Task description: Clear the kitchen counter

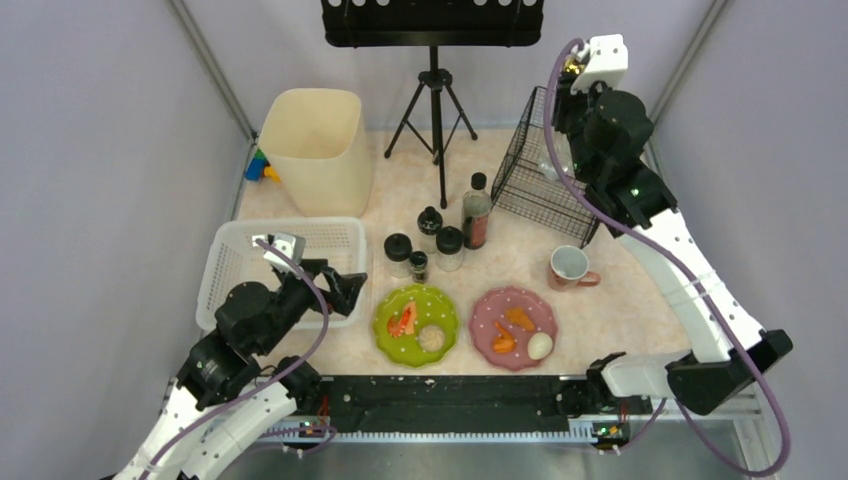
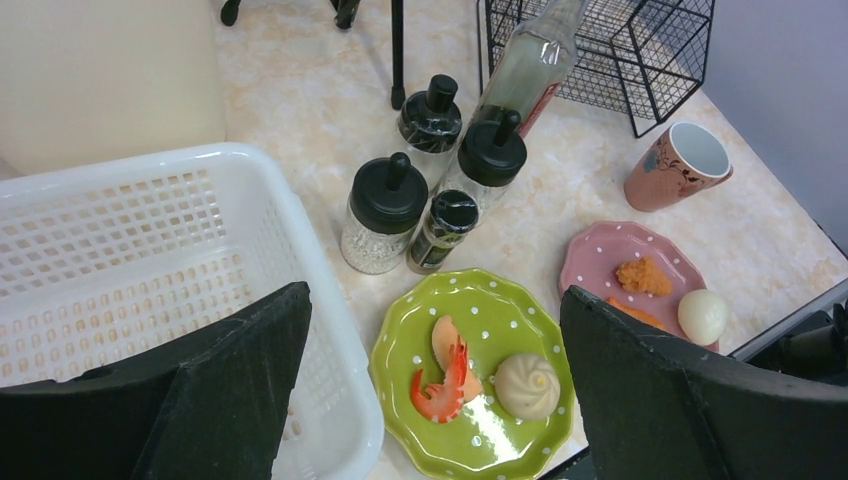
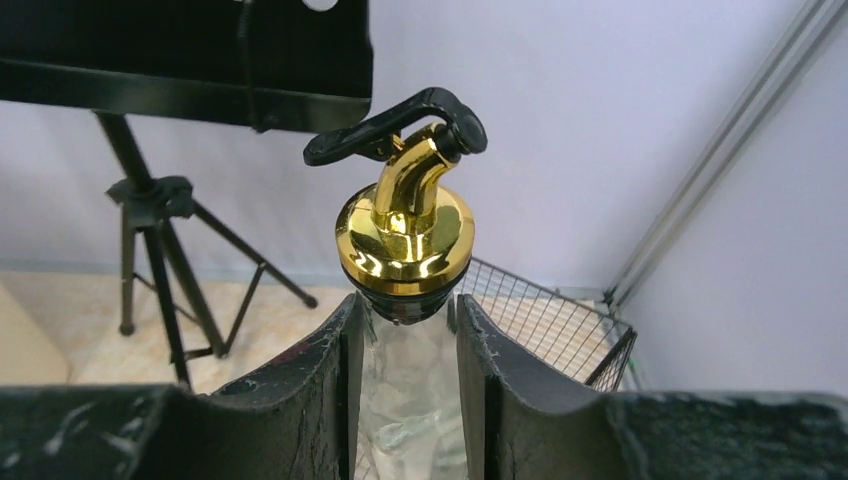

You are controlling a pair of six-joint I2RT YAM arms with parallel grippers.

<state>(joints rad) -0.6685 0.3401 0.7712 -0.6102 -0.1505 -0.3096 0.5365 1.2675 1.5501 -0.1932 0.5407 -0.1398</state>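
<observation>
Pinching the neck of the gold-spouted bottle [image 3: 405,235], long axis upright, the right fingers [image 3: 325,385] hold it with the black wire rack [image 3: 545,315] below and just beyond them and the surface [image 1: 620,300] under that, while the left fingers [image 2: 240,390], spread wide, hover well apart by the white basket [image 2: 200,155].

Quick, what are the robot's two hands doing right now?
Left gripper: open, holding nothing.
Right gripper: closed on the glass bottle with the gold spout.
</observation>
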